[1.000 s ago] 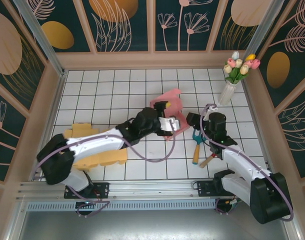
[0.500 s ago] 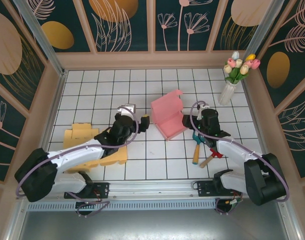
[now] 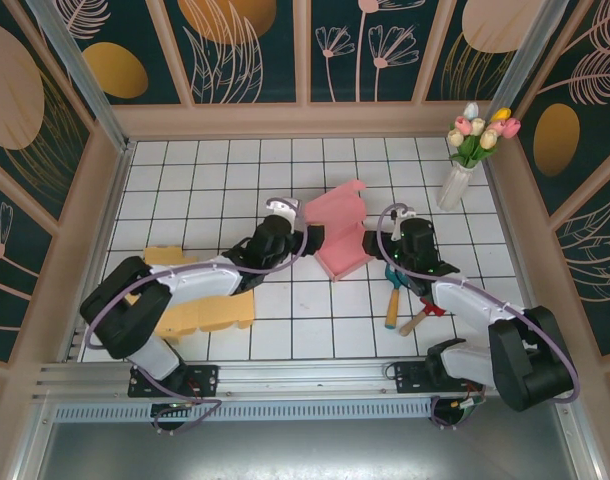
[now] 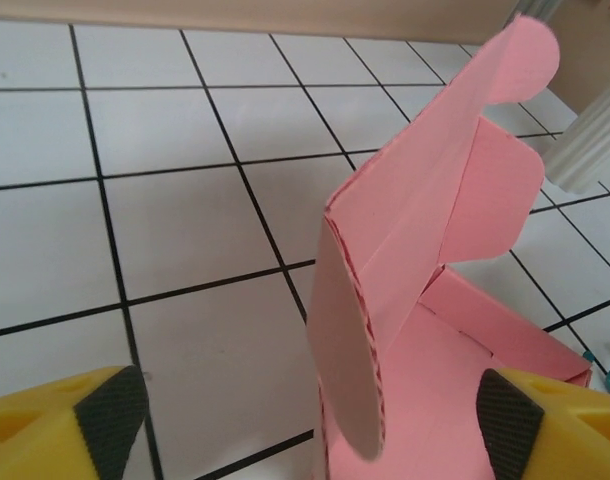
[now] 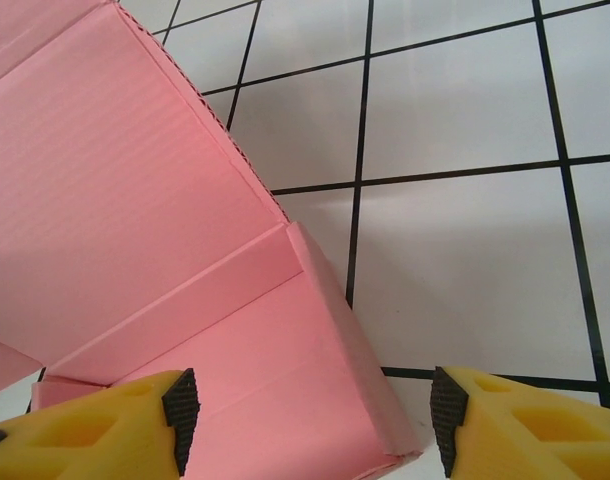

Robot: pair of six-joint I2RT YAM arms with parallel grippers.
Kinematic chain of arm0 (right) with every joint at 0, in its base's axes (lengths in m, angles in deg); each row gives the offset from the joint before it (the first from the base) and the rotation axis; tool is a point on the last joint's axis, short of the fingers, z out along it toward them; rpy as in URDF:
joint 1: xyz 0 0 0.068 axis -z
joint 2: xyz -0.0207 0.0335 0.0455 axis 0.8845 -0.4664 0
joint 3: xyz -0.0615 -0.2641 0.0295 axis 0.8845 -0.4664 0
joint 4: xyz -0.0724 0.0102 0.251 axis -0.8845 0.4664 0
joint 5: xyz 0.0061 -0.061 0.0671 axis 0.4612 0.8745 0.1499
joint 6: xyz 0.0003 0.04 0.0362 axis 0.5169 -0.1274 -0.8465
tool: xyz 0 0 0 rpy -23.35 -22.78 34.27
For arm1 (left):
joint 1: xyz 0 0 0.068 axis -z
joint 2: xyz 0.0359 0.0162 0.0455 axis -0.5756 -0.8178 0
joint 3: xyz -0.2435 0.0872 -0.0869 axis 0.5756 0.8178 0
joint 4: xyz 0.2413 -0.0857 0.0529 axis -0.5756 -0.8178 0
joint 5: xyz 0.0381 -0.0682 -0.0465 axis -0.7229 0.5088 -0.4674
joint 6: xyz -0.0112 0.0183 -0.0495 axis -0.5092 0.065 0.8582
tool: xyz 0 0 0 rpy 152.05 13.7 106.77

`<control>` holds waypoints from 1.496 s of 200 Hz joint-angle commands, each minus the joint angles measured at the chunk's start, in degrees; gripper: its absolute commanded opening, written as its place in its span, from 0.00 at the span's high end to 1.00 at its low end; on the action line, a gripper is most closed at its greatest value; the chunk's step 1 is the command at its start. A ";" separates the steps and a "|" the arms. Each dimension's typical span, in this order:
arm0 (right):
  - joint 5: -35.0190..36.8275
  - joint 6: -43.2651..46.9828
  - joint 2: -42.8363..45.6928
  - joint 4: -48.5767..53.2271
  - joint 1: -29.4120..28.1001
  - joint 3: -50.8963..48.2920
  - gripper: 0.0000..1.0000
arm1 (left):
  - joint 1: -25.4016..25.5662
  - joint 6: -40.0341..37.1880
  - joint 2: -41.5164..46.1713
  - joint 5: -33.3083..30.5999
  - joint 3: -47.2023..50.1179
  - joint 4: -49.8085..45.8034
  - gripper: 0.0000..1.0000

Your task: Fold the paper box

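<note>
- Pink paper box [image 3: 337, 232], half folded, stands in the middle of the white tiled surface [image 3: 205, 190].
- Left claw [image 4: 310, 420] is wide open, one finger on each side of the box's rounded flap [image 4: 340, 340], holding nothing.
- Right claw [image 5: 313, 415] is open around the box's low corner, gripping nothing.

This is a staged robot test cell in a lab, not a lived-in room. The white tiled table [image 3: 215, 180] is ruled with a black grid and boxed in on three sides by wall panels [image 3: 245, 50] printed with leaves and flowers. An aluminium rail [image 3: 285, 378] along the near edge carries the arm bases. A vase of tulips [image 3: 455, 185] stands as a prop, beyond and to the right of the right gripper [image 3: 370, 240]. Hand tools [image 3: 392, 308] lie just on that gripper's near side, and yellow cardboard [image 3: 205, 315] sits near and left of the left gripper [image 3: 295, 232].
</note>
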 commanded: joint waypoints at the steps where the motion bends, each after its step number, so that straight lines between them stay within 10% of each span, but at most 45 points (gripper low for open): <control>1: 2.63 1.48 0.53 0.15 -1.03 1.01 0.36 | -0.26 0.01 -2.90 0.85 -0.87 2.18 0.19; 48: 5.07 3.03 0.08 1.20 -3.21 1.87 0.37 | -0.30 -1.32 -4.79 1.23 -2.19 1.20 0.54; 174: 10.25 5.31 0.22 3.13 -7.07 3.20 0.37 | -0.25 -1.24 -1.07 -0.66 -4.34 -9.55 0.72; 220: 10.65 5.54 0.22 3.10 -7.40 3.29 0.37 | -0.25 -3.26 -0.34 0.42 -6.53 -12.70 1.00; 299: 14.43 18.83 8.32 0.50 -5.53 6.78 0.33 | -0.28 -33.10 7.18 -2.39 -6.61 -18.21 1.00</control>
